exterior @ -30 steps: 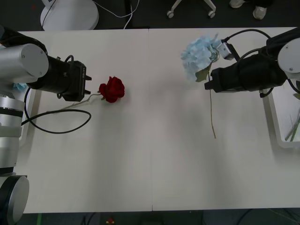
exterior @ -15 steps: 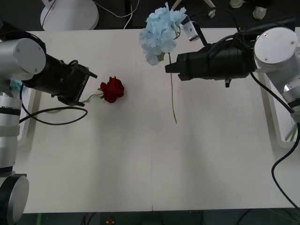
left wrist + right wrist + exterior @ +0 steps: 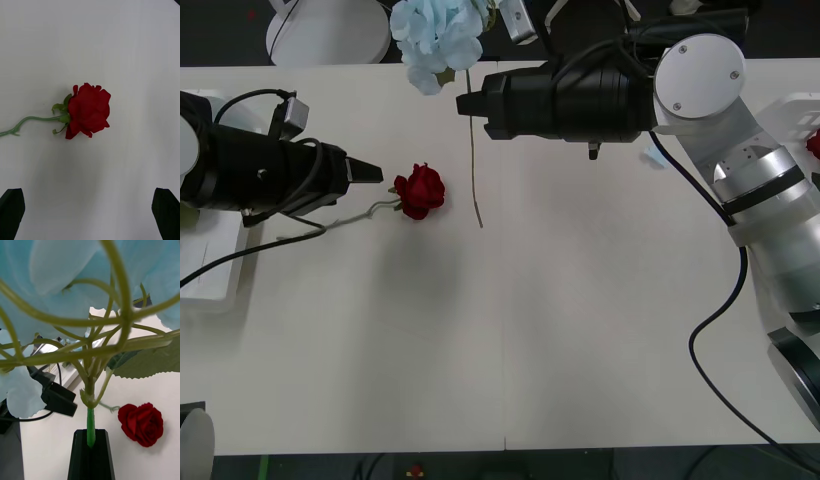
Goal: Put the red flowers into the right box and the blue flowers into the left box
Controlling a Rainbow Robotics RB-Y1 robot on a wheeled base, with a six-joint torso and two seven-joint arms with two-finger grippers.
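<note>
Two flowers worry me: my right gripper (image 3: 468, 104), clamped on the blue flower (image 3: 438, 35) high over the table's far edge, could swing its stem into the rose (image 3: 420, 191) lying before my open left gripper (image 3: 370, 175).
</note>
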